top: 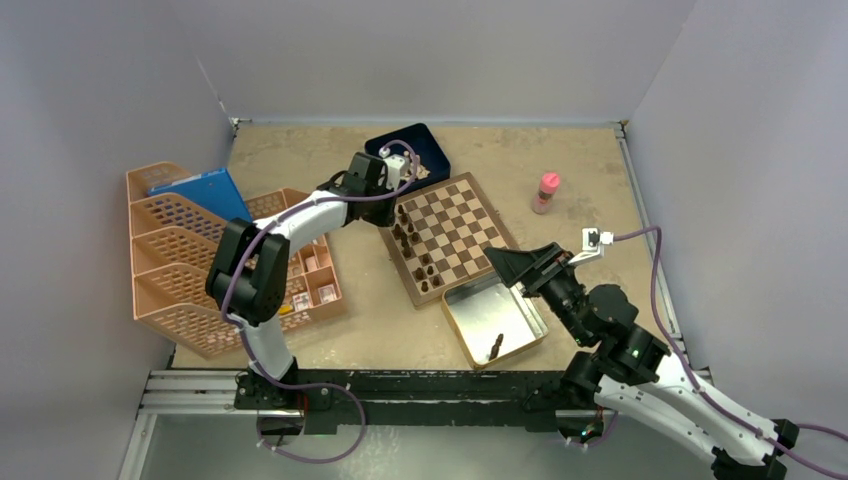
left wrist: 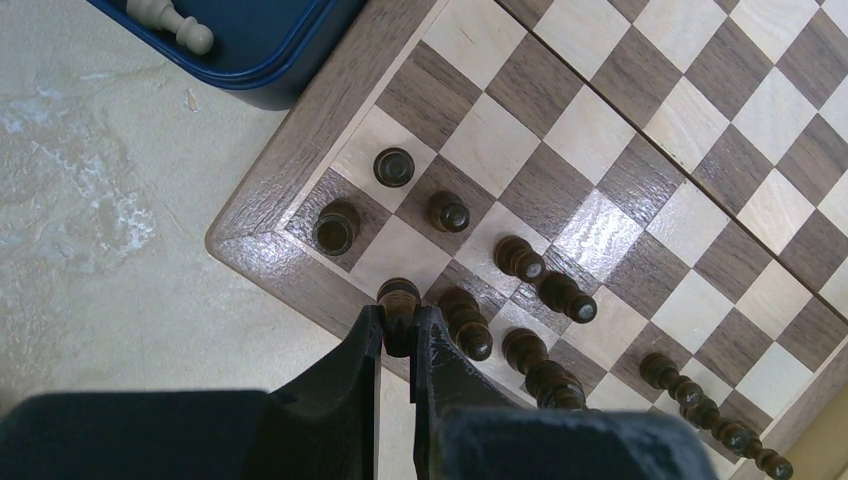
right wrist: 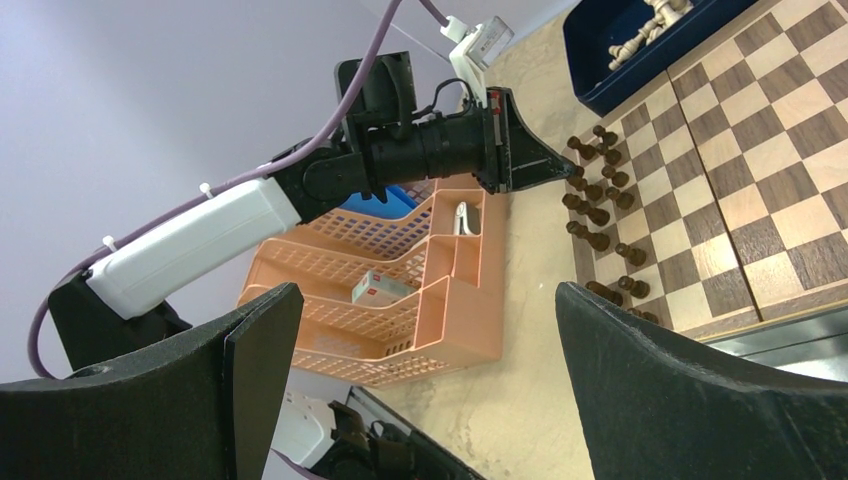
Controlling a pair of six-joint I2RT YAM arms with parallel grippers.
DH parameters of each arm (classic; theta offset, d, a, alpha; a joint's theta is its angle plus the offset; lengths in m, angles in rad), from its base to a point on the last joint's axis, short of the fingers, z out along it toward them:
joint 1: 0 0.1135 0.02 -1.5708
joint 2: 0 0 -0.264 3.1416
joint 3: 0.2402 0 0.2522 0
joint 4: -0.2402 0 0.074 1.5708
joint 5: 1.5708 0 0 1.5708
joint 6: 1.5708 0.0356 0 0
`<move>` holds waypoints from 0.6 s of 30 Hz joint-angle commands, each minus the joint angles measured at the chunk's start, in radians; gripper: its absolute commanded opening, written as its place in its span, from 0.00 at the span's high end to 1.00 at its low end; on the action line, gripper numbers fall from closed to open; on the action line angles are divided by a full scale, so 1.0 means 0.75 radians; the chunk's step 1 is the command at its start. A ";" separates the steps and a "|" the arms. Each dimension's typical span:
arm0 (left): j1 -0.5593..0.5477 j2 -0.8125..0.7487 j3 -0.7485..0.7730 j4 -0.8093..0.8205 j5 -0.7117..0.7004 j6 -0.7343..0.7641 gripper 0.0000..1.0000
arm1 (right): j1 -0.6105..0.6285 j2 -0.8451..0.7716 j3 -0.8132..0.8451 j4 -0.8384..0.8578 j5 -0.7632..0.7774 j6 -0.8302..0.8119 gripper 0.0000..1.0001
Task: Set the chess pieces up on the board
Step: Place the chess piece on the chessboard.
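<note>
The board (top: 470,215) lies mid-table, with several dark chess pieces (top: 415,250) in two rows along its left side. My left gripper (left wrist: 400,325) is shut on one dark piece (left wrist: 399,298), held over the board's edge row near a corner, beside other standing pieces (left wrist: 465,320). From the right wrist view the left gripper (right wrist: 565,160) tips toward those pieces (right wrist: 595,210). One dark piece (top: 496,346) lies in the silver tin (top: 480,300). My right gripper (top: 502,262) hovers open over the tin's far edge, its fingers (right wrist: 250,350) wide apart and holding nothing.
A dark blue box (top: 430,150) with cream chessmen (left wrist: 170,20) sits behind the board's left corner. Peach mesh organizers (top: 180,270) and a blue folder (top: 200,195) stand at the left. A pink bottle (top: 546,192) stands right of the board.
</note>
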 commanded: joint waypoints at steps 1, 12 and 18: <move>0.013 0.010 0.057 0.051 -0.023 0.021 1.00 | 0.007 -0.027 0.051 0.047 -0.015 -0.024 0.01; 0.013 0.041 0.064 0.058 -0.008 0.015 1.00 | 0.006 -0.031 0.059 0.048 -0.017 -0.023 0.01; 0.013 0.050 0.065 0.058 -0.005 0.017 1.00 | 0.005 -0.029 0.059 0.051 -0.017 -0.022 0.01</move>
